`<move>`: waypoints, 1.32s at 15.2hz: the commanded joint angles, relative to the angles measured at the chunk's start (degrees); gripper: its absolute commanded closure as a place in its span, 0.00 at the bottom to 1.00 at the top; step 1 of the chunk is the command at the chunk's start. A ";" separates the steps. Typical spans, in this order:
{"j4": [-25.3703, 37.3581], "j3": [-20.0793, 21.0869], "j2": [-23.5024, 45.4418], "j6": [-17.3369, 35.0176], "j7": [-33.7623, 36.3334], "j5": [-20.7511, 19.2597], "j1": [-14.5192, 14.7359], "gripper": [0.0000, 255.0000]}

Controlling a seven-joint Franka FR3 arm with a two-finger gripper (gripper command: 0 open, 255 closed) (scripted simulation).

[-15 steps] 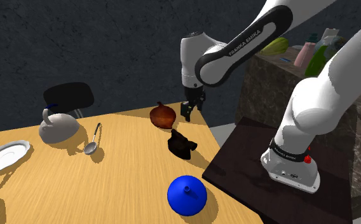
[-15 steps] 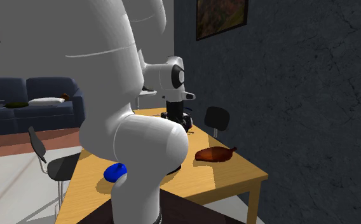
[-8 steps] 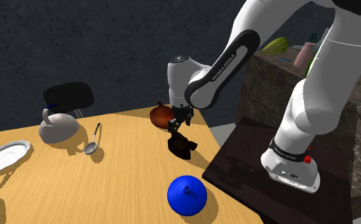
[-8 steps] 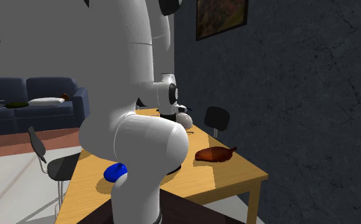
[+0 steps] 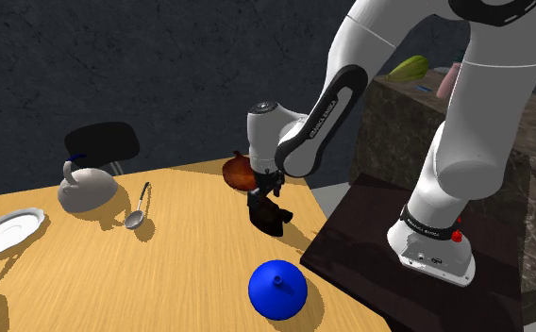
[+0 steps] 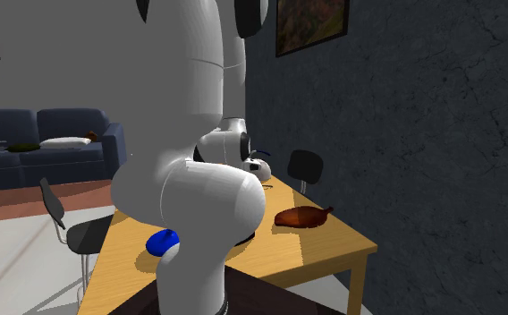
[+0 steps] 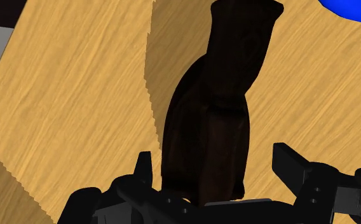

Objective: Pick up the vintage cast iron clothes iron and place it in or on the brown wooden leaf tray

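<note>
Open, the claw [image 7: 217, 167] straddles the dark clothes iron [image 7: 217, 95], with its two black fingers [image 7: 293, 167] standing apart on either side of the iron's body. A strip of worktop [image 7: 77, 95] shows between one finger and the iron. The other finger sits close against the opposite flank, but I cannot tell whether it touches. Nothing is clasped. In the shoulder view the claw [image 5: 264, 182] hangs straight down over the iron [image 5: 268, 215], which stands on the wooden worktop [image 5: 162, 273] near the edge facing the stand. The brown leaf tray [image 5: 237, 170] lies just beyond the iron, partly hidden by the arm. In the second exterior view the tray [image 6: 301, 217] rests flat near the worktop's corner. A blue domed thing [image 5: 277, 289] sits nearer the camera, apart from the iron. Further to the shoulder view's left lie a spoon [image 5: 139, 209], a grey teapot [image 5: 87, 191] and a white plate [image 5: 7, 231].
</note>
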 commanded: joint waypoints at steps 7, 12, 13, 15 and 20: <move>0.27 -0.19 0.91 0.62 0.42 -0.63 0.04 0.00; 0.27 -0.19 0.90 0.61 0.41 -0.62 0.04 1.00; 0.27 -0.19 0.90 0.61 0.41 -0.62 0.04 1.00; 0.26 -0.19 0.90 0.61 0.41 -0.62 0.04 1.00; 0.28 0.17 -0.77 -0.98 -0.52 0.63 -0.10 1.00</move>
